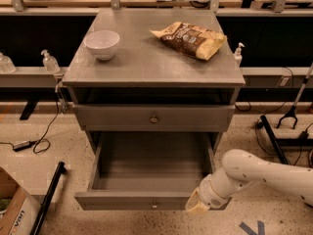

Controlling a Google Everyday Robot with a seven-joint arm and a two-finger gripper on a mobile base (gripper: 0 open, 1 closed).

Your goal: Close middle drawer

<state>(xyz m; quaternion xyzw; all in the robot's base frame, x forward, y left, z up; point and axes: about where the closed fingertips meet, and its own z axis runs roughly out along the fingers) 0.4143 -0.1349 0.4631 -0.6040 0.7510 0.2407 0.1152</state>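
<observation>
The middle drawer (pixel 151 199) is a wide, shallow grey box pulled far out of the grey cabinet, with nothing inside. Its flat front has a small round knob (pixel 154 205) at centre. My gripper (pixel 198 207) is at the end of the white arm (pixel 264 173) that comes in from the right. It is at the right end of the drawer's front, at the corner. The drawer above (pixel 154 117) stands out a little, with a dark gap over it. Any drawer below is hidden.
On the cabinet top (pixel 146 62) stand a white bowl (pixel 102 43) and a snack bag (pixel 191 39). A cardboard box (pixel 14 214) and a black pole (pixel 49 199) lie on the floor at left. A black stand (pixel 288 116) and cables are at right.
</observation>
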